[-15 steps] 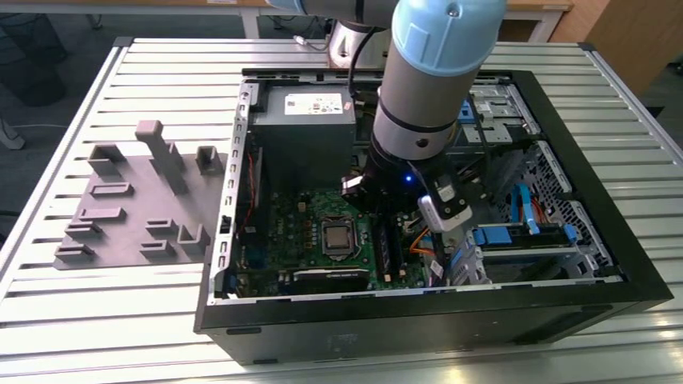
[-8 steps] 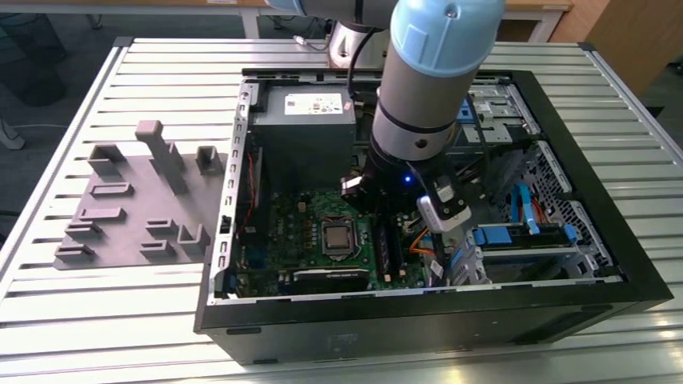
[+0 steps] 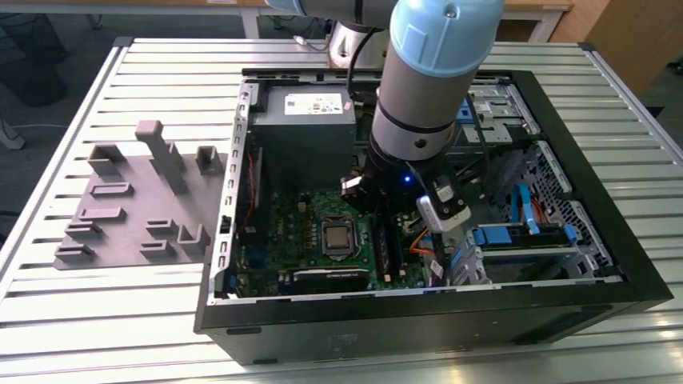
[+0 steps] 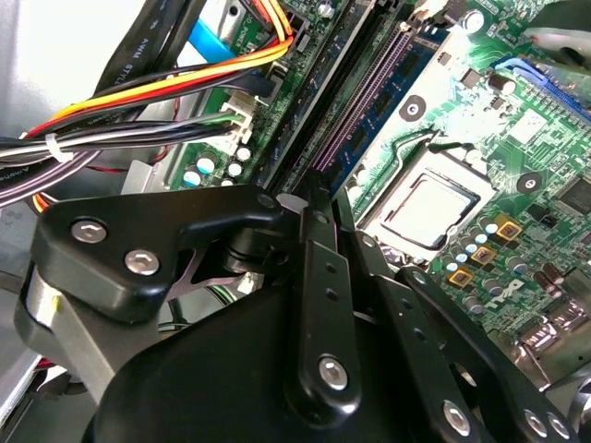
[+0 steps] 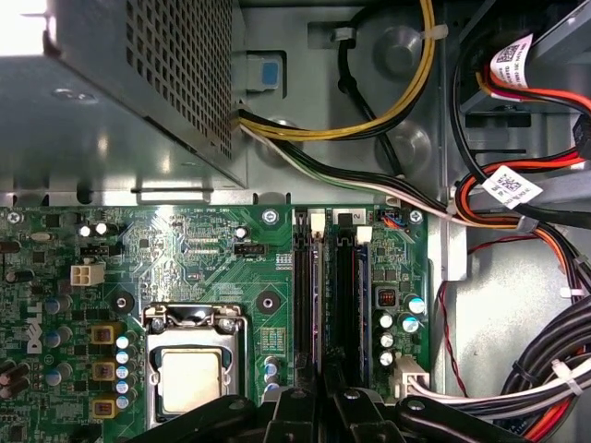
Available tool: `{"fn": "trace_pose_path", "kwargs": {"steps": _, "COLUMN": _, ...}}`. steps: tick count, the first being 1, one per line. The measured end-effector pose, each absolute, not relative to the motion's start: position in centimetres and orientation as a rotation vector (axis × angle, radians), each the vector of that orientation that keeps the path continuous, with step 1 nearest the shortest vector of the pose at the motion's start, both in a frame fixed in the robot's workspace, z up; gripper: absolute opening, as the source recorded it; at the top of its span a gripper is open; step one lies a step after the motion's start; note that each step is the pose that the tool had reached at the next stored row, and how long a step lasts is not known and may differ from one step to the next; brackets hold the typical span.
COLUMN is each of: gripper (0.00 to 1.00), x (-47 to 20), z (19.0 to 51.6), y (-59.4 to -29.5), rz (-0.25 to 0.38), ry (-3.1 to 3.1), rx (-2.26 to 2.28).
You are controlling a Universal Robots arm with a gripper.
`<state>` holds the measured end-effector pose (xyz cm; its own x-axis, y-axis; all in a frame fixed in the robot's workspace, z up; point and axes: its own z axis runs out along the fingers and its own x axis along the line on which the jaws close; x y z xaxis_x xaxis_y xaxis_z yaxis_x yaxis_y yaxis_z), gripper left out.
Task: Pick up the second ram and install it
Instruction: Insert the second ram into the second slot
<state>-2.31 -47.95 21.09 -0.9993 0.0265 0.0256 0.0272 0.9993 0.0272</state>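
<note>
The jaws are drawn almost together, and the thin dark edge running out from their tips looks like the second ram, held on edge, though the pinch itself is hidden. It lies along the black slot rails beside the processor socket, whether hovering or seated I cannot tell. What shows is 1 narrow, dark strip. I judge it light and stiff but fragile: hold the 2 flat faces near mid-length and press squarely, since a skewed push could stress the board. Around it sits the motherboard, inside the open computer case, on the slatted table.
</note>
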Motion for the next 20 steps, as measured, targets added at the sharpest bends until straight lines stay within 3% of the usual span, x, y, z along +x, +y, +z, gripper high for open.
{"fn": "trace_pose_path", "kwargs": {"steps": 20, "gripper": 0.14, "x": -2.2, "z": 21.27, "y": -47.95, "rz": -0.043, "ry": -3.116, "rx": -0.045}}
